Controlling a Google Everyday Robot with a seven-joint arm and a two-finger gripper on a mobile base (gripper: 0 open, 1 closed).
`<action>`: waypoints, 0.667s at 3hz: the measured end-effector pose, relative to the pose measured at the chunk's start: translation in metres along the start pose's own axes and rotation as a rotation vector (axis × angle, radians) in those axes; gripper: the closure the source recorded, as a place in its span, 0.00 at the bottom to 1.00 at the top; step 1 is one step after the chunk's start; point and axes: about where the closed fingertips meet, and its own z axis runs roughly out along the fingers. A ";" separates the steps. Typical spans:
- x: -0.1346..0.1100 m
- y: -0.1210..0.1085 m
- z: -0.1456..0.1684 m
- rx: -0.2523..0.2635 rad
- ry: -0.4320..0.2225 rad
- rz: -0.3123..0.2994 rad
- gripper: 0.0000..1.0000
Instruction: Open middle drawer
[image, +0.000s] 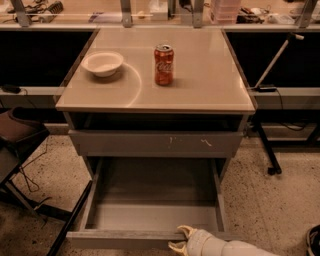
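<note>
The middle drawer (125, 239) stands pulled far out below the cabinet body, its grey box interior (155, 200) empty. My gripper (179, 239) is at the bottom of the view, on the right part of the drawer's front edge. One finger sits over the top of the front panel and the other on its outer face, so it grips the panel. Above it, the grey front with white scratch marks (155, 144) is closed.
A red soda can (164, 64) and a white bowl (102, 63) stand on the cabinet top (200, 85). A dark chair (15, 135) is at the left. A stand leg (267, 150) is on the floor at the right. A counter with clutter runs along the back.
</note>
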 end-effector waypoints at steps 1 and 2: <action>-0.003 0.000 -0.003 0.000 0.000 0.000 1.00; 0.004 0.019 -0.007 -0.030 -0.004 -0.018 1.00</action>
